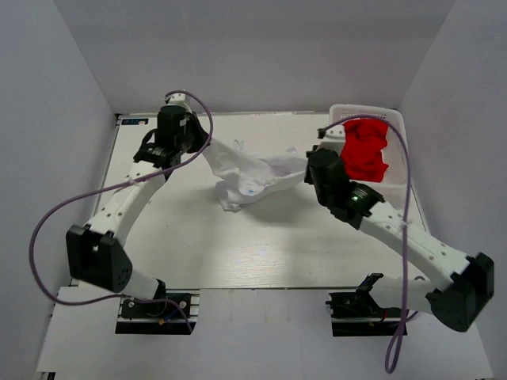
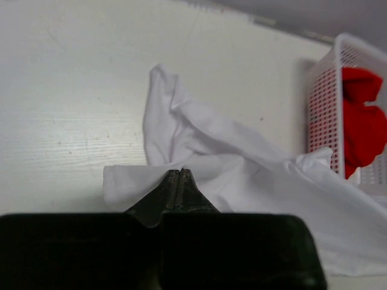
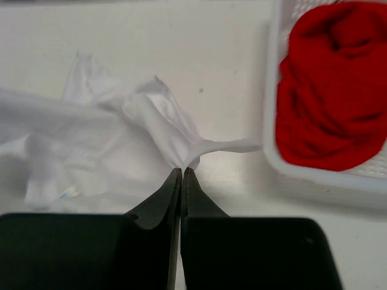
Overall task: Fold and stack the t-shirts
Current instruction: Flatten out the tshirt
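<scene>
— What did the overhead view show?

— A pale table [image 1: 261, 253] boxed in by plain grey walls. The white t-shirt [image 1: 253, 178] lay crumpled just beyond the centre, drawn out between the two arms. The left gripper [image 1: 202, 149] had its corner at ten o'clock, and the right gripper [image 1: 310, 168] had its edge at three o'clock.

— Any container?

— A white lattice basket [image 1: 400, 131] sat at the table's two o'clock corner, with the red t-shirt [image 1: 366, 150] bunched inside it.

— And the left wrist view?

— The left gripper [image 2: 179, 172] had its jaws clenched on a fold of the white t-shirt [image 2: 242, 169], which spread away toward three o'clock. The basket [image 2: 323, 115] stood at two o'clock. The red t-shirt [image 2: 363, 121] showed inside, past the lattice wall.

— The right wrist view?

— The right gripper [image 3: 182, 172] had its jaws pressed tight on a pulled-up peak of the white t-shirt [image 3: 121, 139], with the rest heaped toward nine o'clock. The basket [image 3: 270, 121] lay at one o'clock, and the red t-shirt [image 3: 332, 84] was piled in it.
</scene>
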Tool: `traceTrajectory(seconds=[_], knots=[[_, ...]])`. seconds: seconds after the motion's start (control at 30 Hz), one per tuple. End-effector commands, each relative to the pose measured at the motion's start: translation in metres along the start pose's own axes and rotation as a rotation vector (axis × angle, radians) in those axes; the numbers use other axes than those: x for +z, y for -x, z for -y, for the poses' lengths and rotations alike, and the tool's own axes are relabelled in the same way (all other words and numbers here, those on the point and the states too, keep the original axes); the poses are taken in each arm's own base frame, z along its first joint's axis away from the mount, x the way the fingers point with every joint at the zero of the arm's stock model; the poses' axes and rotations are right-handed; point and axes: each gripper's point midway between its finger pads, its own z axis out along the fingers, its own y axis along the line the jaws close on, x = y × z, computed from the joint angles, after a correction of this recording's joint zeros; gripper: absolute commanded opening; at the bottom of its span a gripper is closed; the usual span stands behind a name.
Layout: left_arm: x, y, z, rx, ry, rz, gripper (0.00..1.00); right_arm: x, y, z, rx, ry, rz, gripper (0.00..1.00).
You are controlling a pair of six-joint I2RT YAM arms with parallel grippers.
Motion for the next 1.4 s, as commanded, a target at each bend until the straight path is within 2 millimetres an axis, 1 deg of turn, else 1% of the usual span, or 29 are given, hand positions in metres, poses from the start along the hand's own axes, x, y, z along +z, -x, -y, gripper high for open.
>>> traceTrajectory(seconds=[0.0,0.03,0.07,0.13,0.17,0.27,0.3,0.33,0.4,0.43,0.5,0.53,0.57,0.6,0.63,0.67,0.7,0.8,0.9,0.93,1.07,1.13,1.17,1.2,1.23,1.27,1.3,1.33,1.37], knots=[[-0.053,0.053,0.012,0.009,-0.008,0.184,0.0,-0.031,0.055,0.044,0.091,-0.145,0.173,0.0],[-0.064,0.063,0.008,0.002,0.013,0.217,0.0,-0.044,0.07,0.054,0.118,-0.155,0.218,0.0],[-0.085,0.08,0.006,-0.006,0.037,0.285,0.0,-0.057,0.083,0.061,0.147,-0.15,0.261,0.0],[-0.113,0.1,0.006,-0.018,0.062,0.36,0.0,-0.075,0.101,0.069,0.18,-0.133,0.322,0.0],[-0.136,0.114,0.002,-0.033,0.094,0.428,0.0,-0.088,0.112,0.074,0.209,-0.12,0.363,0.0],[-0.178,0.133,-0.007,-0.06,0.159,0.52,0.0,-0.116,0.136,0.086,0.251,-0.087,0.449,0.0],[-0.2,0.137,-0.009,-0.069,0.163,0.553,0.0,-0.123,0.142,0.088,0.245,-0.074,0.468,0.0],[-0.218,0.144,-0.011,-0.082,0.179,0.594,0.0,-0.142,0.156,0.096,0.279,-0.056,0.514,0.0],[-0.242,0.147,-0.015,-0.096,0.187,0.635,0.0,-0.157,0.171,0.09,0.266,0.027,0.556,0.0],[-0.271,0.153,-0.011,-0.111,0.154,0.693,0.0,-0.17,0.177,0.09,0.27,0.071,0.583,0.0],[-0.3,0.154,-0.005,-0.103,0.111,0.724,0.0,-0.192,0.196,0.092,0.265,0.121,0.627,0.0],[-0.31,0.151,0.003,-0.083,0.057,0.727,0.0,-0.201,0.2,0.082,0.229,0.202,0.635,0.0],[-0.336,0.151,0.004,-0.094,0.029,0.775,0.0,-0.217,0.214,0.085,0.238,0.23,0.666,0.0],[-0.351,0.155,0.004,-0.103,0.016,0.815,0.0,-0.225,0.218,0.084,0.233,0.254,0.679,0.0],[-0.367,0.156,0.004,-0.1,0.01,0.84,0.0,-0.238,0.225,0.076,0.204,0.329,0.699,0.0],[-0.378,0.157,0.004,-0.103,0.001,0.856,0.0,-0.256,0.239,0.079,0.208,0.357,0.737,0.0],[-0.396,0.161,0.007,-0.111,-0.018,0.888,0.0,-0.262,0.241,0.075,0.194,0.392,0.745,0.0],[-0.413,0.167,0.016,-0.087,-0.056,0.91,0.0,-0.27,0.254,0.079,0.165,0.378,0.767,0.0],[-0.399,0.175,0.023,-0.058,-0.059,0.888,0.0,-0.249,0.26,0.07,0.135,0.332,0.752,0.0],[-0.383,0.179,0.025,-0.053,-0.044,0.86,0.0,-0.243,0.261,0.068,0.144,0.316,0.754,0.0],[-0.351,0.185,0.02,-0.043,0.027,0.807,0.0,-0.214,0.269,0.07,0.147,0.194,0.759,0.0],[-0.333,0.19,0.011,-0.06,0.099,0.801,0.0,-0.194,0.266,0.067,0.124,0.129,0.735,0.0],[-0.323,0.19,0.0,-0.075,0.166,0.801,0.0,-0.18,0.258,0.064,0.104,0.104,0.714,0.0],[-0.315,0.191,-0.006,-0.084,0.201,0.805,0.0,-0.17,0.262,0.063,0.104,0.063,0.728,0.0],[-0.299,0.189,-0.011,-0.082,0.237,0.785,0.0,-0.153,0.251,0.065,0.093,0.009,0.698,0.0],[-0.282,0.183,-0.029,-0.088,0.324,0.768,0.0,-0.14,0.244,0.062,0.083,-0.013,0.682,0.0],[-0.269,0.18,-0.034,-0.117,0.351,0.76,0.0,-0.116,0.234,0.057,0.065,-0.05,0.639,0.0],[-0.253,0.174,-0.041,-0.108,0.392,0.73,0.0,-0.101,0.223,0.053,0.046,-0.061,0.605,0.0],[-0.22,0.162,-0.058,-0.109,0.484,0.683,0.0,-0.086,0.212,0.05,0.031,-0.071,0.575,0.0]])
